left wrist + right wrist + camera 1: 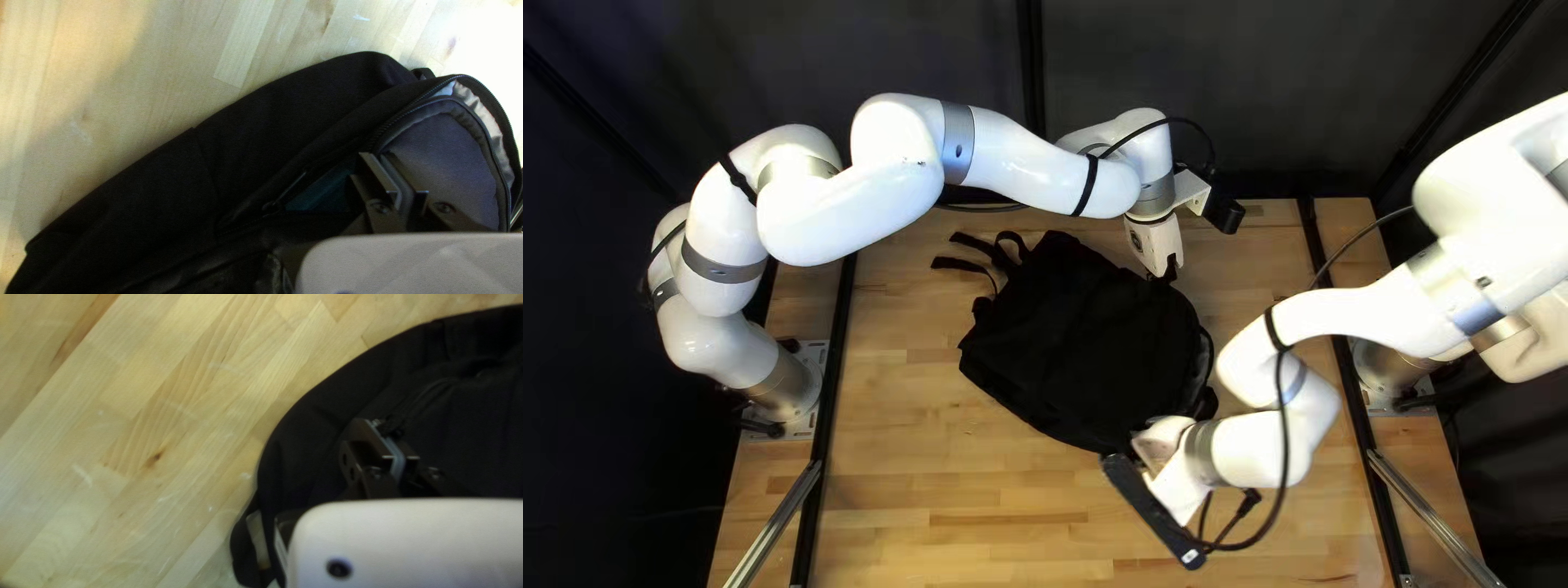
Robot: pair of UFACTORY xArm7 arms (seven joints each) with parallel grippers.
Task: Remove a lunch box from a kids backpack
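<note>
It's likely a robotics lab (dark curtain (1285, 76), mounted arms (839, 218)).

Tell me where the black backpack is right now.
In the top left view, the black backpack lies around the middle of the table, between my left gripper and my right gripper.
</note>
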